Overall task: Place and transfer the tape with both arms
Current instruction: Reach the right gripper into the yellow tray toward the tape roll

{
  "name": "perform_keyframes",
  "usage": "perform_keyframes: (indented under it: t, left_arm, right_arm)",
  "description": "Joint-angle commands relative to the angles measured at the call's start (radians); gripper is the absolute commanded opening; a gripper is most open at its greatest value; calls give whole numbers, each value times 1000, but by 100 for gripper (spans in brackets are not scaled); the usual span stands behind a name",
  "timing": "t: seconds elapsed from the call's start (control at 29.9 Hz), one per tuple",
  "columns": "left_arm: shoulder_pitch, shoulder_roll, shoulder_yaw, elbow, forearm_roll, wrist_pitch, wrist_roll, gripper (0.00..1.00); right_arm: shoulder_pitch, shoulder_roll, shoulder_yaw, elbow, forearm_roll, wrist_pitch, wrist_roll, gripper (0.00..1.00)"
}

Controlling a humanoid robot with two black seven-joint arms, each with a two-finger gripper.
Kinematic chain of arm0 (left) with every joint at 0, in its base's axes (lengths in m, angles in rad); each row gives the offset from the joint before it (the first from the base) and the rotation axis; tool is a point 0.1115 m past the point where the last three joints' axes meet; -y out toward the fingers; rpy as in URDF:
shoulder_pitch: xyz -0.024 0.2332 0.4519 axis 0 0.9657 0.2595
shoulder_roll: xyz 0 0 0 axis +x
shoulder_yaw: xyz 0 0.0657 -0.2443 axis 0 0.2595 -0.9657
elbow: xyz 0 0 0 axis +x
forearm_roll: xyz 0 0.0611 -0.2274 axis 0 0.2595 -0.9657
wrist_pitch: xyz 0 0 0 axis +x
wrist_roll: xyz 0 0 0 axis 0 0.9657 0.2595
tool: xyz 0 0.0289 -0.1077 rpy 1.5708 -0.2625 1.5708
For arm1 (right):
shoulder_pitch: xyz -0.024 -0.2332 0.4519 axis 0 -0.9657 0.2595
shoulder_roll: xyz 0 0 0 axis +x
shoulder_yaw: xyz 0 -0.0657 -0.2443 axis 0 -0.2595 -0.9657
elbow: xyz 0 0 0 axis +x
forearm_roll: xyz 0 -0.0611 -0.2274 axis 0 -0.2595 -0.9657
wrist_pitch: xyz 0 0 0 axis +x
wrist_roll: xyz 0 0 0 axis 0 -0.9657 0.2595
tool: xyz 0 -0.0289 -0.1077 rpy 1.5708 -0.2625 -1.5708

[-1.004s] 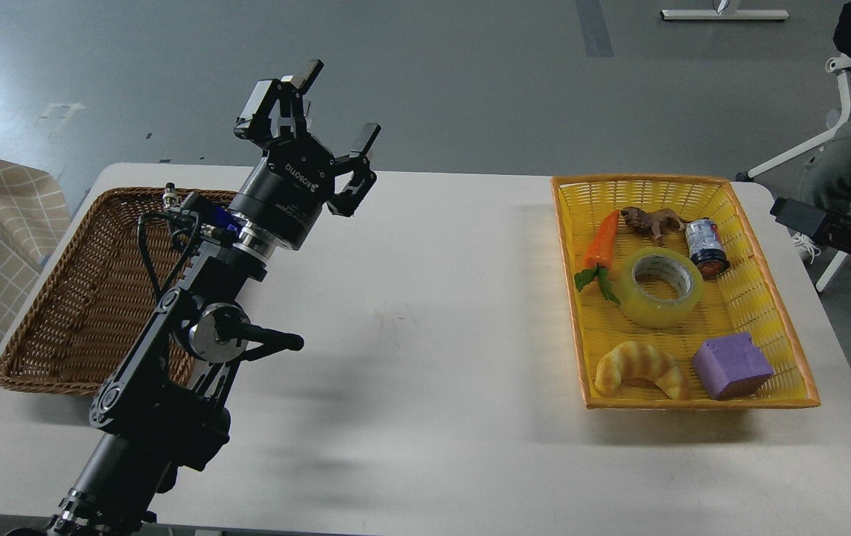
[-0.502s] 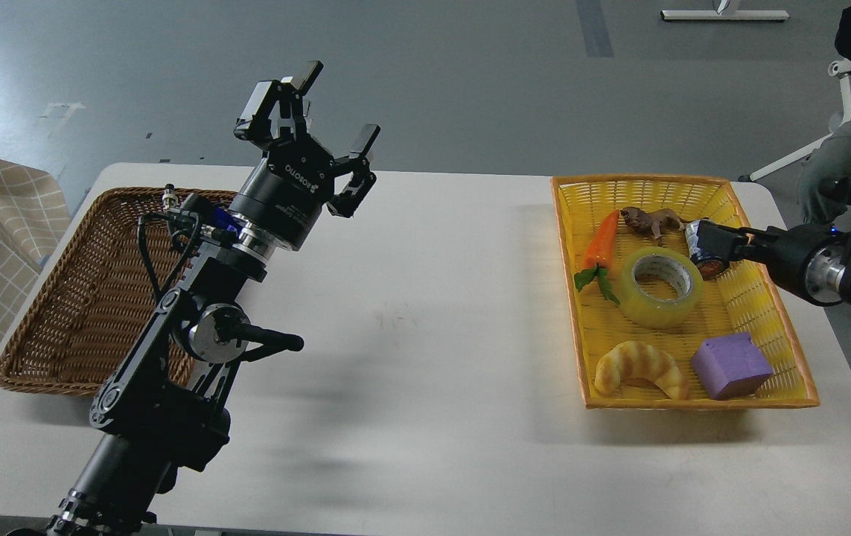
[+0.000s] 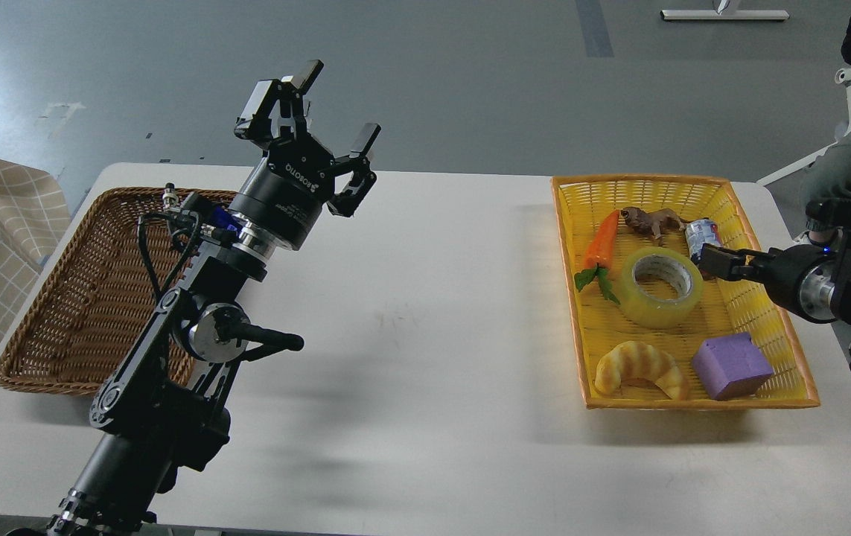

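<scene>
the right claw (image 3: 712, 260), jaw state unclear, sits beside the tape (image 3: 660, 287) to grasp it; left claw (image 3: 332, 126) waits open, upper left.

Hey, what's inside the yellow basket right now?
The yellow basket holds the tape, a carrot, a brown animal figure, a small can partly hidden by the right gripper, a croissant and a purple block.
</scene>
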Motion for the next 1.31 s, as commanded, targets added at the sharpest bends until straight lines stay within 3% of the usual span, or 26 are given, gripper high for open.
perform_keyframes:
  t: [0.0,0.54,0.8,1.0,1.27]
  left_arm:
    - [-1,0,0,0,0,0,0,98]
    - [-7,0,0,0,-3,0,0,98]
    - [-15,0,0,0,-6,-3,-2,98]
    - [-11,0,0,-3,-6,-3,-2,98]
    - [-9,0,-2,-3,-6,-2,-2,98]
  right_arm:
    - [1,21,0,-3,-3,0,0,94]
    - [14,113,-5,-108,-92,0,-5,82]
    - [23,133,-23,-112,-92,0,-5,81]
    - [20,154,-26,-112,-92,0,-40,73]
    - [14,162,-26,-114,-92,0,-46,68]
